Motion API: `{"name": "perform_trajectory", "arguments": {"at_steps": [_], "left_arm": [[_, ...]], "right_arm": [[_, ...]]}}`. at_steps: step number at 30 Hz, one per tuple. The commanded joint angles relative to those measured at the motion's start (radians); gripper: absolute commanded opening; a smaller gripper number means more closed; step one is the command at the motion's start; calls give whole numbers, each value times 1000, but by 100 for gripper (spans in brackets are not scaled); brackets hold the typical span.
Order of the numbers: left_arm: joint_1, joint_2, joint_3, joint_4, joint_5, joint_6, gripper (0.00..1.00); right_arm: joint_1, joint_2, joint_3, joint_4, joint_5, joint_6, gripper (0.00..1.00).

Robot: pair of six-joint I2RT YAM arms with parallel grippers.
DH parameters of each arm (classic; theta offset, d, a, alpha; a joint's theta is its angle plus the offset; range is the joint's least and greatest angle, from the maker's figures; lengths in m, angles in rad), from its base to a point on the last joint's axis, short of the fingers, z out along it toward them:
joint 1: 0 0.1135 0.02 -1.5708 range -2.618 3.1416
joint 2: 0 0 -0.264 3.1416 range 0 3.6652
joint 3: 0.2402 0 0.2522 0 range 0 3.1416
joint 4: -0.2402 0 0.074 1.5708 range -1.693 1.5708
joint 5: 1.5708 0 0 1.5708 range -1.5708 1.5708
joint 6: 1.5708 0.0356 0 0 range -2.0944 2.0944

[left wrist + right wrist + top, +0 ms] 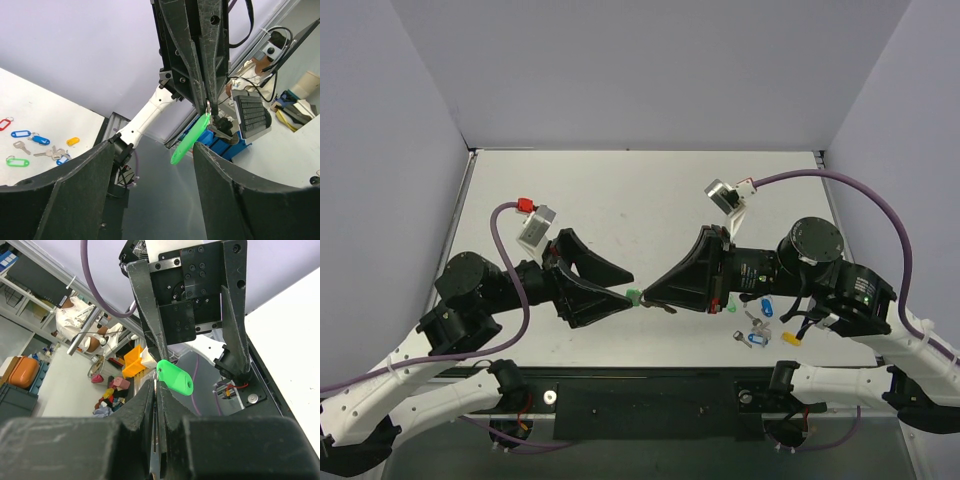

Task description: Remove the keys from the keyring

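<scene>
Key (175, 377) tag bright green, oval, smooth plastic.

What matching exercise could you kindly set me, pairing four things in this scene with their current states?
Things:
1. left end effector
2. right end effector
3. green key tag
4. loose keys

States:
A. lying on the table
B. fingers spread open
C. dangling in mid-air
D. fingers pinched shut

Pairs: 1-B, 2-D, 3-C, 4-A.
</scene>
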Motion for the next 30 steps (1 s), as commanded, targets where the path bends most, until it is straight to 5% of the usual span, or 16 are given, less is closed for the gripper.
{"name": "perform_trajectory", "arguments": {"at_steps": [1, 8, 15, 18, 30], "left_arm": [[1, -4, 42, 13, -12, 56, 71], [-10, 3, 46, 45, 14, 68, 54], [-26, 0, 46, 50, 17, 74, 7], [-26, -20, 42, 50, 8, 74, 0], [-26, -64, 58, -63, -32, 114, 0]], "right_arm": [[11, 9, 10, 60, -23, 9, 0], [10, 21, 17, 48, -23, 6, 0], [11, 24, 31, 29, -7, -8, 0], [11, 21, 34, 23, 5, -12, 0], [11, 17, 43, 5, 25, -25, 0]]}}
